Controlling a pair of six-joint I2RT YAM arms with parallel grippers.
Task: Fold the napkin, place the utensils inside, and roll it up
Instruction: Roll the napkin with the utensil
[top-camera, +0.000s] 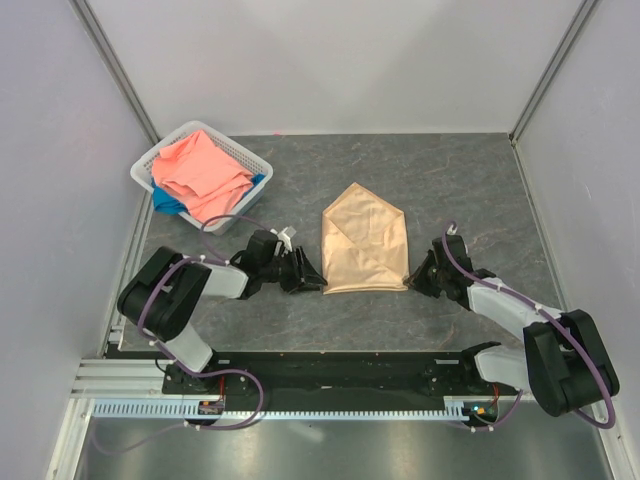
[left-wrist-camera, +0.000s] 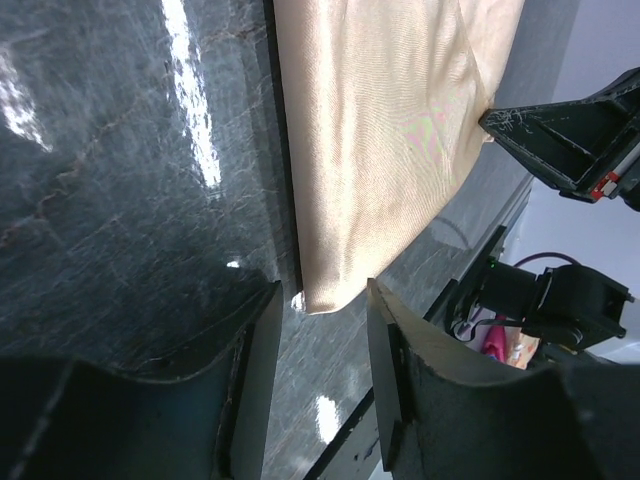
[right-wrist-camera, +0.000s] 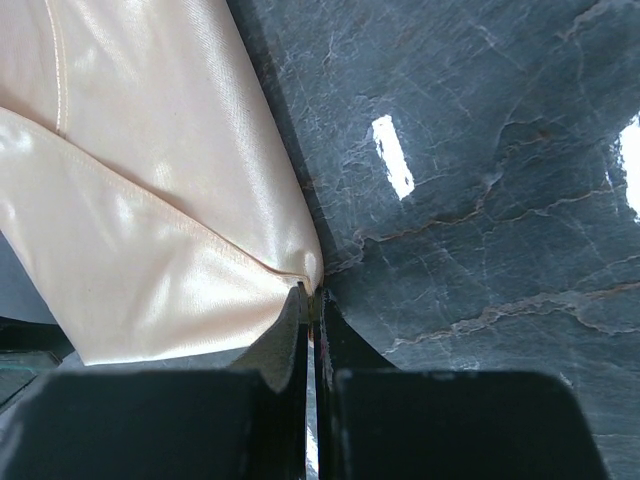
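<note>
Pinning shiny peach-gold satin napkin (top-camera: 365, 240) for folding: right gripper (right-wrist-camera: 312, 292) closed on its corner; left gripper (left-wrist-camera: 322, 292) open, straddling opposite near corner.

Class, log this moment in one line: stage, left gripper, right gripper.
stage: napkin folded on table | left gripper: open, straddling its near-left corner | right gripper: shut on near-right corner

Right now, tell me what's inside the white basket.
The white basket holds a coral-pink cloth heaped on top, with a blue cloth showing under its edges. The pink cloth covers the basket's floor, so anything beneath it is hidden.
</note>
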